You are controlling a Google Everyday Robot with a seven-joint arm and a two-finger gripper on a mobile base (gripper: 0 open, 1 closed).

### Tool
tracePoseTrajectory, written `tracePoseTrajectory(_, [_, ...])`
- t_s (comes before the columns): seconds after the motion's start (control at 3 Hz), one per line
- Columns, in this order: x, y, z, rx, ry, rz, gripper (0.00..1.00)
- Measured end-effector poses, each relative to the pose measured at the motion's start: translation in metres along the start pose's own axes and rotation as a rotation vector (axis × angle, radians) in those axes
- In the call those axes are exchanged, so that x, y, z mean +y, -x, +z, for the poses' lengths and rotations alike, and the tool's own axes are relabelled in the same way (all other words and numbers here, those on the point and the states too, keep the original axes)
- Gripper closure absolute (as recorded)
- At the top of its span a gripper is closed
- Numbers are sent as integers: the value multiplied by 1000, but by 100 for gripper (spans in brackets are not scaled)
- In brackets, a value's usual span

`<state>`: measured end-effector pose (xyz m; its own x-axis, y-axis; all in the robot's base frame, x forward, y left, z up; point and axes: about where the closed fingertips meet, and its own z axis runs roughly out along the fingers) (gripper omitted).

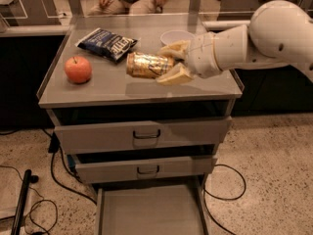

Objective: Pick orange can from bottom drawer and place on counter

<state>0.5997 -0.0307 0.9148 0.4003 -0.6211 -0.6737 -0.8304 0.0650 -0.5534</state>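
My gripper reaches in from the right over the counter and is shut on the orange can. The can lies on its side between the pale fingers, held a little above the middle of the counter, with its shadow below it. The bottom drawer stands pulled open at the foot of the cabinet, and its flat grey floor is bare.
An orange-red apple sits at the counter's left. A dark blue chip bag lies at the back left, a white bowl behind the gripper. Two upper drawers are closed. A person sits beyond the counter. Cables lie on the floor at left.
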Motion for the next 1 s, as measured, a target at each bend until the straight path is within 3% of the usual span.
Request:
tracePoseTrajectory(0.67, [-19,-4,41,18,34,63,100])
tracePoseTrajectory(1.0, [-41,-34,62,63,21,138,100])
